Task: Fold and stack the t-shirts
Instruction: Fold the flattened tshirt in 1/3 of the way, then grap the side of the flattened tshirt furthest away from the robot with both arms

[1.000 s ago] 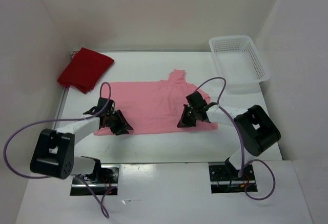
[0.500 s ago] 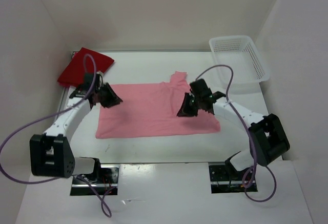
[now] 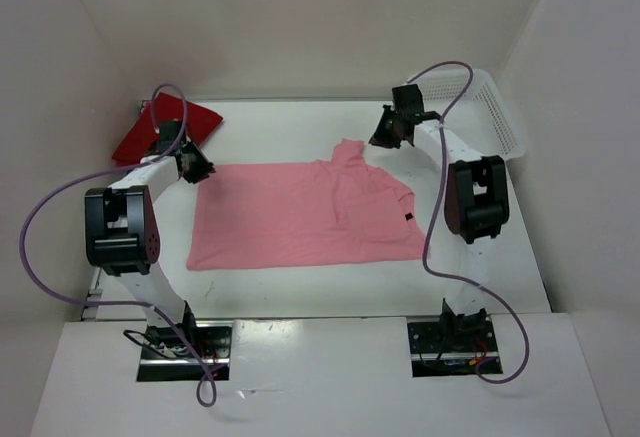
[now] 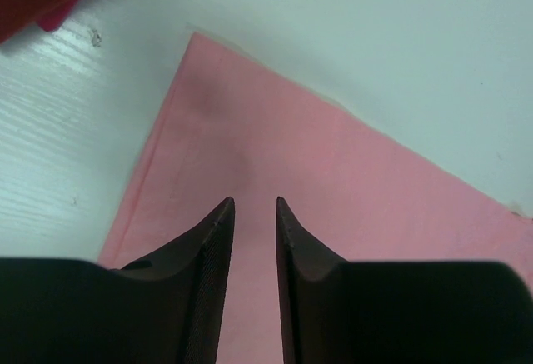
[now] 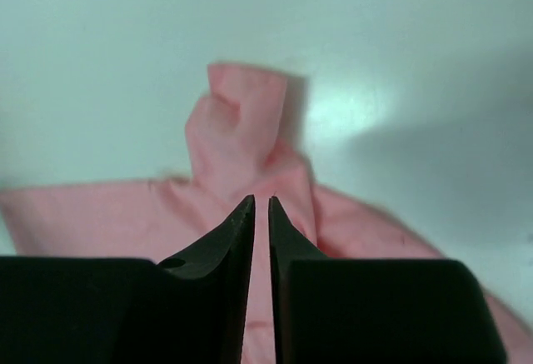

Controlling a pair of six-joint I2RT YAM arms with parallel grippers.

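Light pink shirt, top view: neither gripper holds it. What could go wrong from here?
1. The light pink shirt has a bunched flap sticking out past its far edge; the next fold may come out lopsided.
2. The left gripper, open, hangs over the far-left corner near the dark red shirt; a pinch might catch both.
3. The right gripper has its arm crossing the basket; a swing could knock it.

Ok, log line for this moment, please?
pink t-shirt: flat on table | left tool: at its far-left corner, empty | right tool: at its far edge, empty | dark red t-shirt: folded, far-left
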